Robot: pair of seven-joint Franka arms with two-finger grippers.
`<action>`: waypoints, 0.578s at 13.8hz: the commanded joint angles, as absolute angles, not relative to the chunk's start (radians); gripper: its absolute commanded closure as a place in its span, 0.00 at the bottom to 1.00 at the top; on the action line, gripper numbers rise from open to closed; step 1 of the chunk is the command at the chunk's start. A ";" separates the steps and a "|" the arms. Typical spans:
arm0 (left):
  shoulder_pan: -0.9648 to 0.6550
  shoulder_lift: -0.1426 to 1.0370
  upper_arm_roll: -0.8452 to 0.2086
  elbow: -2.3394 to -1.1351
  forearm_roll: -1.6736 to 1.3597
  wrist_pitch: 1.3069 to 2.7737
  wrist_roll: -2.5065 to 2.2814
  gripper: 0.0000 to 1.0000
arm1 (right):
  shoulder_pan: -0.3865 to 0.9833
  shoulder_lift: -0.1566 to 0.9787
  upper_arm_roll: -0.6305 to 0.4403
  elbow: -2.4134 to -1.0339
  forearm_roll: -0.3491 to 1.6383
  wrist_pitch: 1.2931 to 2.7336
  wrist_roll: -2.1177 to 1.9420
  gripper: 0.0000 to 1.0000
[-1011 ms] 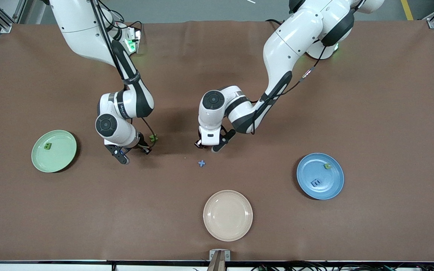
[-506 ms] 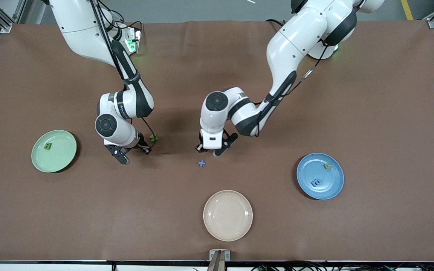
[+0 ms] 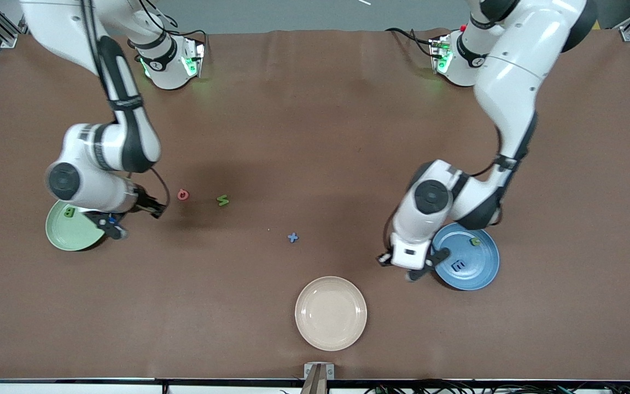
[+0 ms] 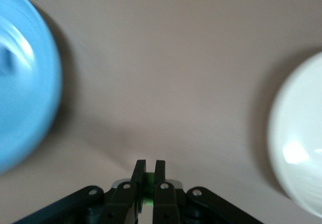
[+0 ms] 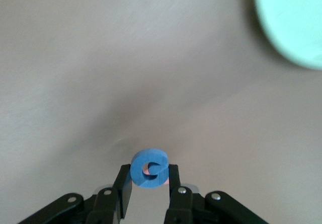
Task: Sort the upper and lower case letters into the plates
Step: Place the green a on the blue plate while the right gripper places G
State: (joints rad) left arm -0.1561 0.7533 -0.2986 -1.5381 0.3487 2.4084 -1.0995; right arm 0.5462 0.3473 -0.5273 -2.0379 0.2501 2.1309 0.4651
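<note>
My right gripper [image 3: 114,227] hangs over the table at the pale green plate's [image 3: 69,236] rim, shut on a round blue letter [image 5: 149,169]. That plate [image 5: 297,22] holds a green letter [image 3: 69,212]. My left gripper [image 3: 410,273] hovers over the table beside the blue plate [image 3: 482,273], shut on a thin green letter [image 4: 149,181]. Inside the blue plate [image 4: 25,83] lie a green letter [image 3: 476,241] and a blue letter [image 3: 458,266]. On the cloth mid-table lie a pinkish red letter [image 3: 183,194], a green letter [image 3: 222,200] and a blue cross-shaped letter [image 3: 292,237].
A cream-beige plate [image 3: 330,313] stands near the table's front edge, between the two arms, and shows in the left wrist view as a pale plate [image 4: 302,133]. Brown cloth covers the whole table.
Both arms left the table's middle. The right gripper carried the blue letter to the green plate; the left carried a green letter to the blue plate. The pinkish red letter is now uncovered.
</note>
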 commanded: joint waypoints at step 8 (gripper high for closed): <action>0.133 0.655 -0.311 -1.804 0.387 2.480 -0.505 0.32 | 0.253 0.409 -0.635 -2.097 0.242 2.265 -0.262 0.84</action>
